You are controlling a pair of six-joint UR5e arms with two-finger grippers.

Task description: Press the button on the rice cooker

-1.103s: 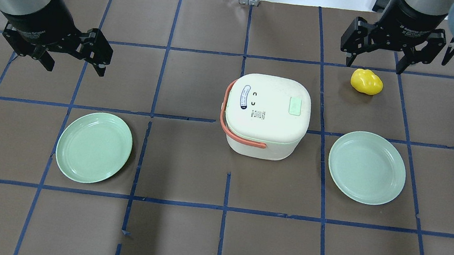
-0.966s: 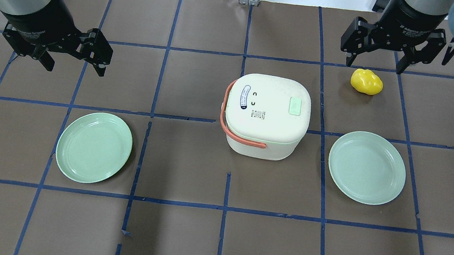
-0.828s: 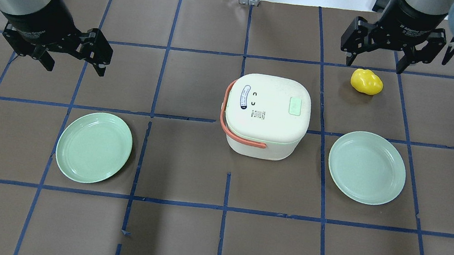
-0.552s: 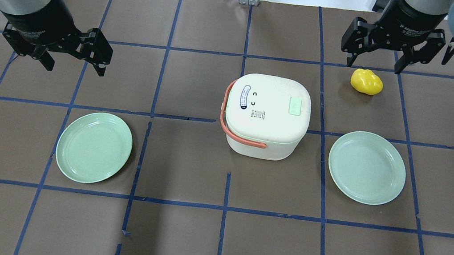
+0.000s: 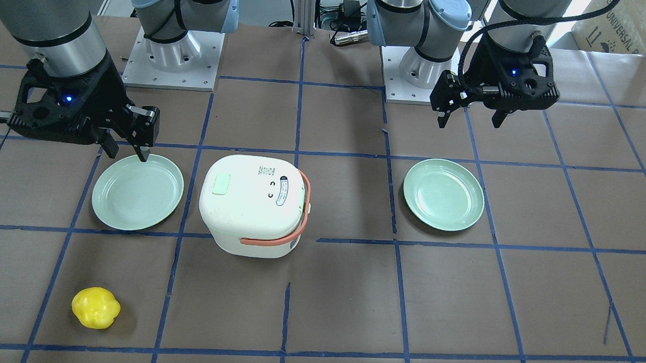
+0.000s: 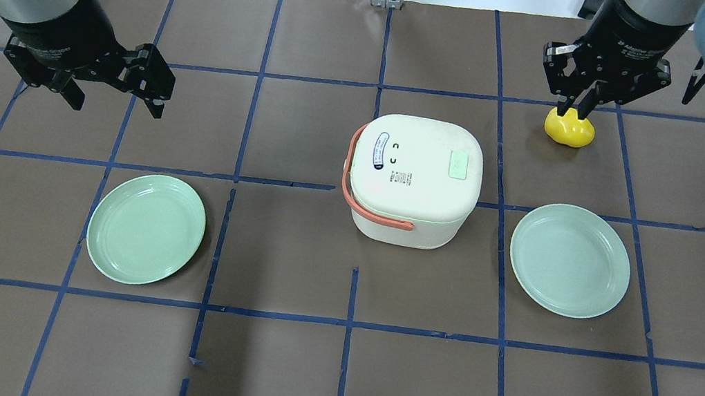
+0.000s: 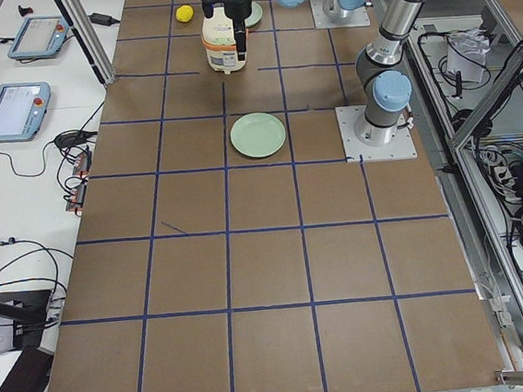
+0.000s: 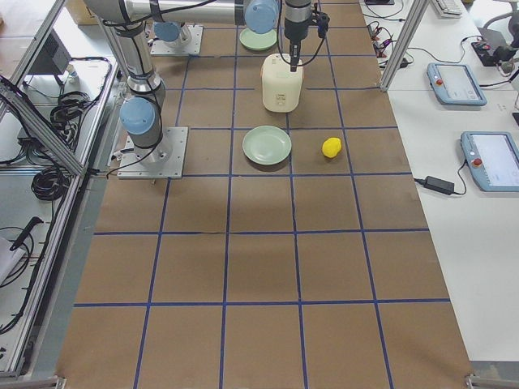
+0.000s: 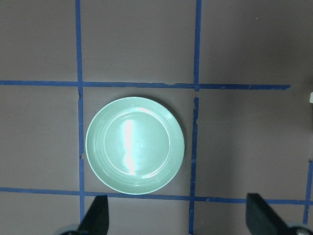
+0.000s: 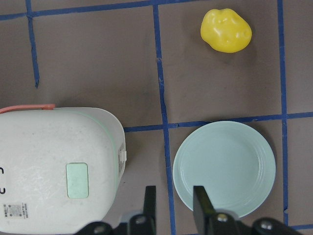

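Note:
The white rice cooker (image 6: pixel 414 179) with an orange handle stands mid-table, lid shut. Its pale green button (image 6: pixel 458 166) is on the lid's right side and also shows in the front view (image 5: pixel 222 184) and the right wrist view (image 10: pixel 77 180). My right gripper (image 6: pixel 577 109) hangs high above the table, right of and behind the cooker. Its fingers (image 10: pixel 149 203) are partly closed on nothing. My left gripper (image 6: pixel 115 103) is open and empty, well to the cooker's left.
A yellow pepper-like object (image 6: pixel 569 129) lies on the table at the back right. One green plate (image 6: pixel 569 260) sits right of the cooker, another (image 6: pixel 146 229) at front left. Cables lie along the table's far edge.
My right gripper's fingers have closed from wide open to less than half open. The left arm, cooker, plates and yellow object have not moved.

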